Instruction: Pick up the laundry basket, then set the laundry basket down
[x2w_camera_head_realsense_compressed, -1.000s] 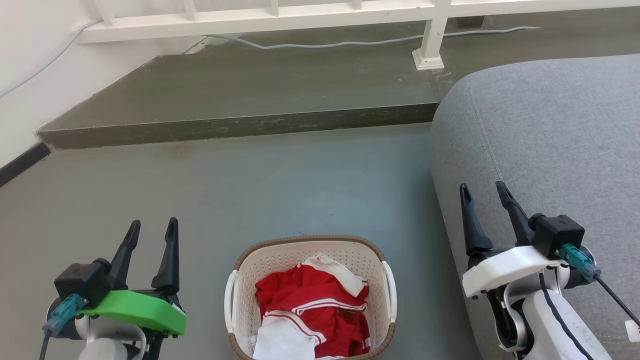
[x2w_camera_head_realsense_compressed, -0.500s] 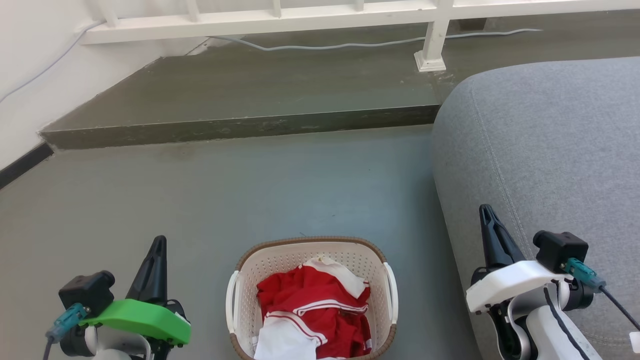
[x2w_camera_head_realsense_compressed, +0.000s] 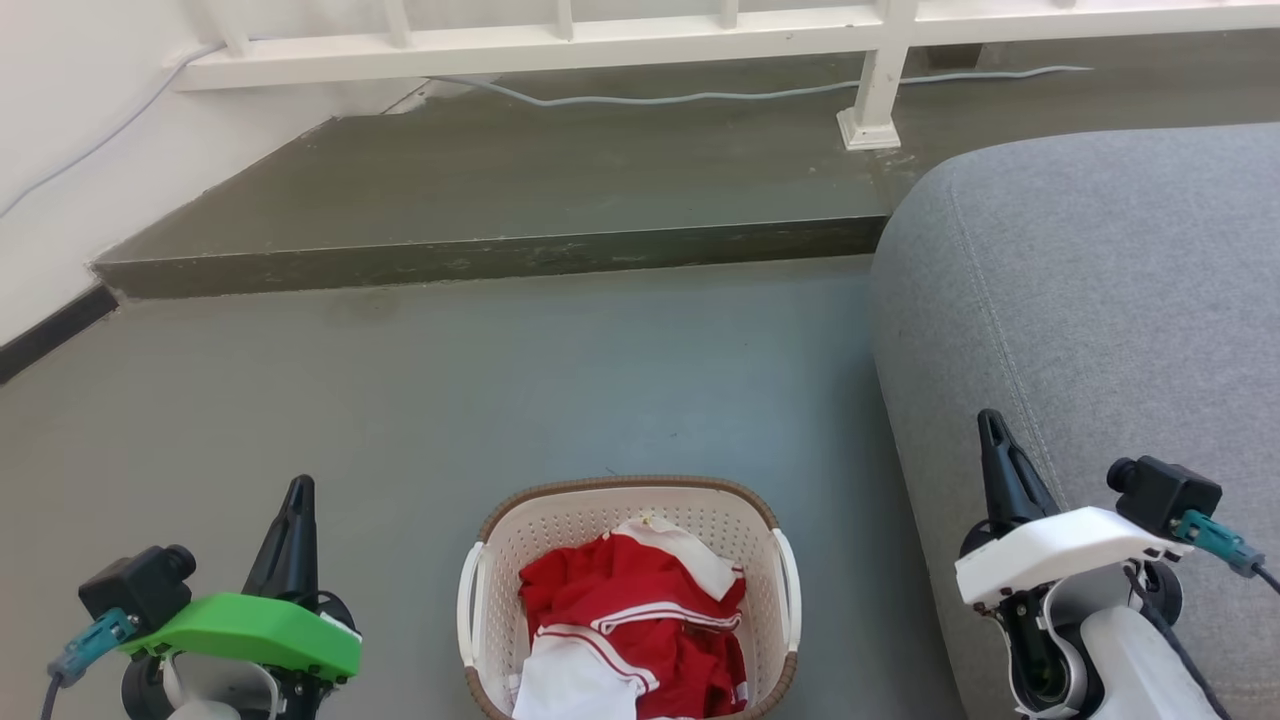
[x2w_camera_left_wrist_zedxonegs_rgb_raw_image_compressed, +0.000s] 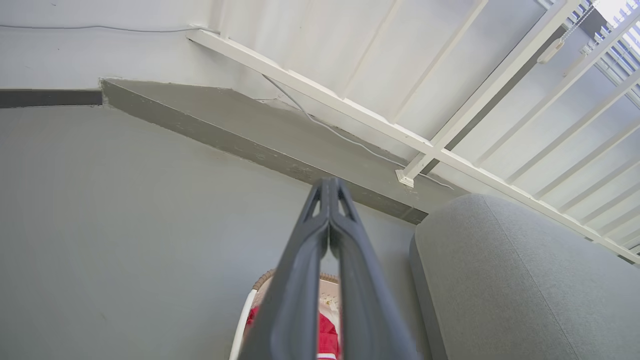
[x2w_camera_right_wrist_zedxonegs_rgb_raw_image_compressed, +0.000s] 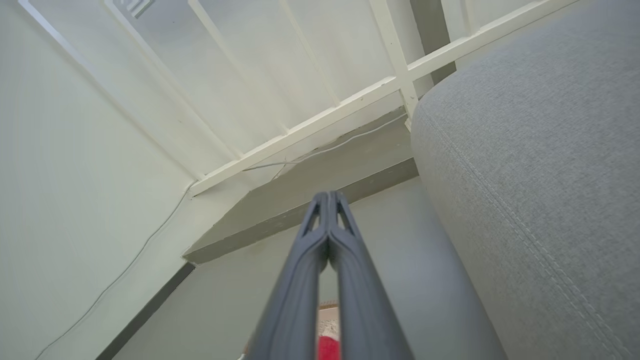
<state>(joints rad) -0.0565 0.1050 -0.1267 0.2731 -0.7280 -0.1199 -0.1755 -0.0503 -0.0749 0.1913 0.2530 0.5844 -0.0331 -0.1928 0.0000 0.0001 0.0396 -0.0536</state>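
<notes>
Head view first: the laundry basket (x2w_camera_head_realsense_compressed: 560, 525) sits on the grey floor (x2w_camera_head_realsense_compressed: 500, 380) at the bottom middle, roughly between the two arms and just left of the grey sofa (x2w_camera_head_realsense_compressed: 1100, 300). It's got a heap of red and white clothes (x2w_camera_head_realsense_compressed: 640, 620) in it, and you can see both white handles, one on each side. The left gripper (x2w_camera_head_realsense_compressed: 298, 490) is down at the lower left with its fingers pinched together into one point, nothing between them. It's beside the basket but clear of it. The right gripper (x2w_camera_head_realsense_compressed: 990, 420) is at the lower right, in front of the sofa's edge. Its fingers are pressed together too, also empty and not touching the basket. Further back there's a raised step (x2w_camera_head_realsense_compressed: 500, 190), a white railing (x2w_camera_head_realsense_compressed: 600, 35) and a cable (x2w_camera_head_realsense_compressed: 700, 97) running along it.

Left wrist view: the left gripper (x2w_camera_left_wrist_zedxonegs_rgb_raw_image_compressed: 329, 187) has its tips touching, with just a thin slit lower down. The basket (x2w_camera_left_wrist_zedxonegs_rgb_raw_image_compressed: 245, 320) peeks out at the bottom edge behind the fingers, with a bit of the red clothes (x2w_camera_left_wrist_zedxonegs_rgb_raw_image_compressed: 327, 335) showing through the slit. The sofa (x2w_camera_left_wrist_zedxonegs_rgb_raw_image_compressed: 500, 280) is off to the right.

Right wrist view: same deal. The right gripper (x2w_camera_right_wrist_zedxonegs_rgb_raw_image_compressed: 328, 197) has its tips together and is holding nothing. A sliver of the basket (x2w_camera_right_wrist_zedxonegs_rgb_raw_image_compressed: 328, 317) and the clothes (x2w_camera_right_wrist_zedxonegs_rgb_raw_image_compressed: 327, 347) shows through the gap at the bottom, and the sofa (x2w_camera_right_wrist_zedxonegs_rgb_raw_image_compressed: 525, 150) takes up the right side.
</notes>
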